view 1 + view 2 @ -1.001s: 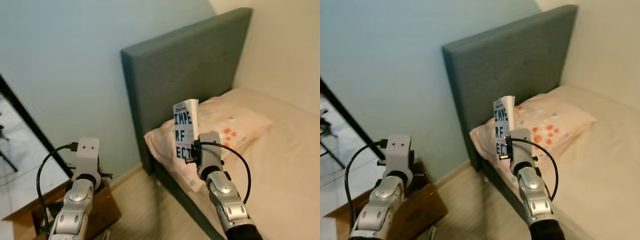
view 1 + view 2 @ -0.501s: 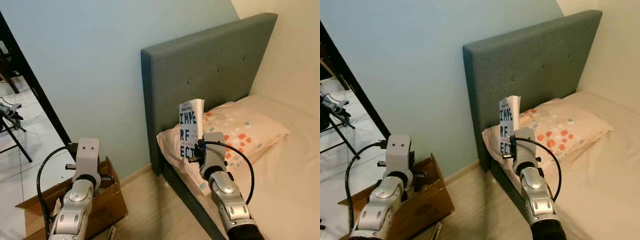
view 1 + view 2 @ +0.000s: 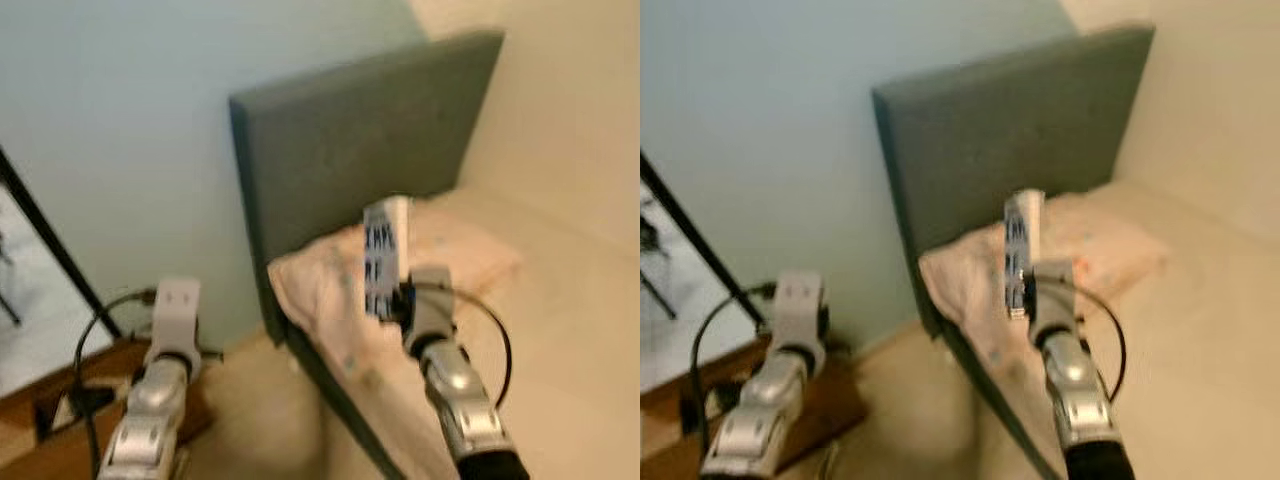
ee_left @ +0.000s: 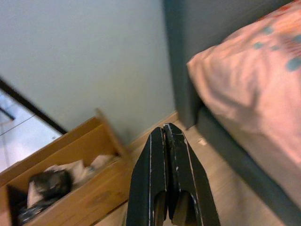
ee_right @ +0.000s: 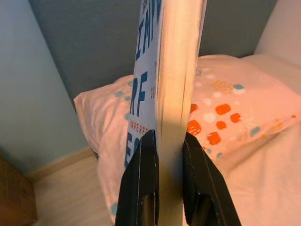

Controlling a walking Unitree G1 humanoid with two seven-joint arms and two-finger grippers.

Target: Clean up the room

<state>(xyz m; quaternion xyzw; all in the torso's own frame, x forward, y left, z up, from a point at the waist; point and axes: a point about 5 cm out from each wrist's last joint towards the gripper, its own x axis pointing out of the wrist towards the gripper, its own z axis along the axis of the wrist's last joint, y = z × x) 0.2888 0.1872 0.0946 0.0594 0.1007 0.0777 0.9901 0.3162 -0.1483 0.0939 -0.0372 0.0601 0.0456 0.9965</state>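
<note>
Head views blurred, swung back rightward: robot was turning | right gripper (image 5: 162,188) stayed clamped on upright book (image 5: 162,70) above pillow (image 5: 225,108) | left gripper (image 4: 165,188) closed, empty, near cardboard box (image 4: 61,188) | book likely still in transit.

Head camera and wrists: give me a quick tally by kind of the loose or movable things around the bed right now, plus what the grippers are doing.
Books: 1, book, upright, clamped in the right gripper
Pillows: 1, pillow on the bed
Cardboard boxes: 1, cardboard box on the floor with items inside
Total: 3
The left gripper is shut on nothing.
</note>
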